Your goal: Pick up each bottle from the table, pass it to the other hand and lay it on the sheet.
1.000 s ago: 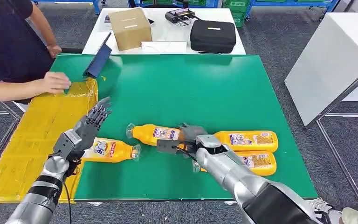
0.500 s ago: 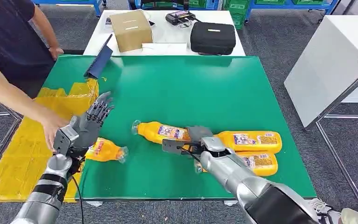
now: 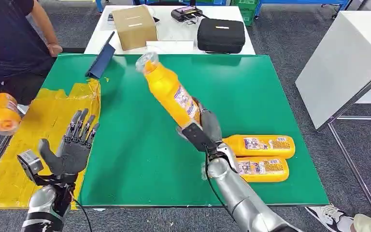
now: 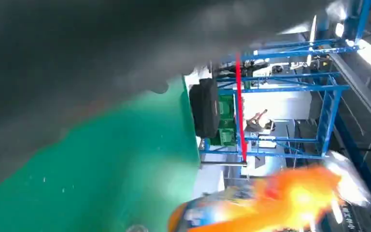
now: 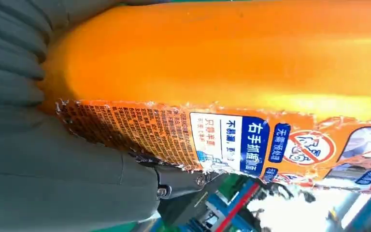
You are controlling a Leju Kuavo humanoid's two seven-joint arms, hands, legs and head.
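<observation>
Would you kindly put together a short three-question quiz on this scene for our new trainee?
1. True or false: the right hand holds a raised orange bottle.
2. How many bottles lie on the green table? A) one B) two C) four
3. Fill in: the left hand is over the ____ sheet, fingers spread.

Key: 1 true; 2 B, the two lying bottles; 3 yellow.

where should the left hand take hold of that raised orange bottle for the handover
Probably the bare upper body, below the cap: the right hand grips the raised bottle at its base. It leans toward the open left hand, so come from that side.
</observation>
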